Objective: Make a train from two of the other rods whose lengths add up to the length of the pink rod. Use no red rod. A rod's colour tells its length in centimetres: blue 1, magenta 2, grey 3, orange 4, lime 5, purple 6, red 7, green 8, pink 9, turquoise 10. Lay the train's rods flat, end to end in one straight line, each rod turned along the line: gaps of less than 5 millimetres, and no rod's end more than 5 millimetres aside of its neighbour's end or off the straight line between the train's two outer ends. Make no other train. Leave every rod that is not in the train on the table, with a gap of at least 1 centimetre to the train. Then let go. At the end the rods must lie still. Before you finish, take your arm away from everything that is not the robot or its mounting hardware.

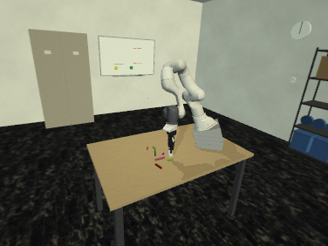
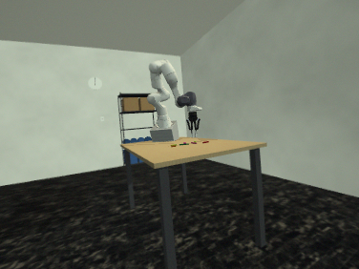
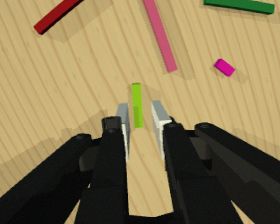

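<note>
In the wrist view the lime rod (image 3: 136, 105) lies flat on the table, lined up in the gap between my fingertips. My gripper (image 3: 140, 115) hangs just above it, its fingers narrowed but standing apart, a little wider than the rod and not touching it. Beyond it lie the pink rod (image 3: 158, 30), a red rod (image 3: 63, 8), a green rod (image 3: 239, 3) and a small magenta rod (image 3: 224, 67). In the top view the gripper (image 1: 170, 154) points straight down over the lime rod (image 1: 170, 160), next to the pink rod (image 1: 160, 159). The exterior view shows the gripper (image 2: 193, 134) slightly above the table.
A small orange rod (image 1: 147, 148) lies at the far left of the group, near the green rod (image 1: 154, 149). The arm's grey base block (image 1: 208, 139) stands at the table's back right. The table edges are far from the rods.
</note>
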Controlling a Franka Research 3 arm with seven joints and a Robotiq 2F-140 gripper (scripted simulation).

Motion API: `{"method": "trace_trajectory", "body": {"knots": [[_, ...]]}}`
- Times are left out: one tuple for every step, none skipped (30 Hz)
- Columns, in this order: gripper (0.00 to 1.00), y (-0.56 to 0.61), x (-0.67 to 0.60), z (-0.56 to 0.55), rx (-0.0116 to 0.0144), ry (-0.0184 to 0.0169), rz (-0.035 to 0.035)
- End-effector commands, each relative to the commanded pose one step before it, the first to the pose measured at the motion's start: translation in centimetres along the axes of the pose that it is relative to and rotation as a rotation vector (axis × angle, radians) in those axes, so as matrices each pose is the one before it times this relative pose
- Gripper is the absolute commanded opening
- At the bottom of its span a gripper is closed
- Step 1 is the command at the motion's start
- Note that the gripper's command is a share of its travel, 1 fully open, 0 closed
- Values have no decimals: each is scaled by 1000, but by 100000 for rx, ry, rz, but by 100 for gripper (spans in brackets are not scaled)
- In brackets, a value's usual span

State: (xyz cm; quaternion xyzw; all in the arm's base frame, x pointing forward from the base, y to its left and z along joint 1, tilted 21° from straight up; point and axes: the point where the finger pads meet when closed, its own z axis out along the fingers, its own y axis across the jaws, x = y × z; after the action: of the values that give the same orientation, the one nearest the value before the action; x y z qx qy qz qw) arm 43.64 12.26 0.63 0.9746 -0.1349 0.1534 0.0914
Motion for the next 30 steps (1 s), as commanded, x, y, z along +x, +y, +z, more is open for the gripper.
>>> {"method": "trace_trajectory", "body": {"knots": [[15, -171, 22, 569, 523, 462, 2442], [15, -1, 0, 161, 0, 0, 0], [15, 0, 0, 159, 0, 1, 0], [15, -1, 1, 156, 0, -1, 0], [15, -1, 0, 152, 0, 0, 0], [15, 0, 0, 148, 0, 1, 0], [15, -1, 1, 143, 0, -1, 0], [15, -1, 0, 137, 0, 0, 0], [15, 0, 0, 131, 0, 0, 0], [15, 0, 0, 0, 0, 0, 0], [15, 0, 0, 0, 0, 0, 0], [15, 0, 0, 125, 0, 0, 0], [15, -1, 1, 117, 0, -1, 0], [15, 0, 0, 109, 0, 0, 0], [15, 0, 0, 102, 0, 0, 0], [15, 0, 0, 93, 0, 1, 0], [15, -1, 1, 84, 0, 0, 0], [15, -1, 0, 75, 0, 0, 0], [15, 0, 0, 67, 0, 0, 0], [15, 0, 0, 58, 0, 0, 0], [15, 0, 0, 50, 0, 0, 0], [15, 0, 0, 41, 0, 0, 0], [15, 0, 0, 34, 0, 0, 0], [15, 0, 0, 26, 0, 0, 0], [15, 0, 0, 20, 0, 0, 0], [15, 0, 0, 14, 0, 0, 0], [15, 0, 0, 0, 0, 0, 0], [15, 0, 0, 0, 0, 0, 0], [15, 0, 0, 9, 0, 0, 0], [15, 0, 0, 5, 0, 0, 0]]}}
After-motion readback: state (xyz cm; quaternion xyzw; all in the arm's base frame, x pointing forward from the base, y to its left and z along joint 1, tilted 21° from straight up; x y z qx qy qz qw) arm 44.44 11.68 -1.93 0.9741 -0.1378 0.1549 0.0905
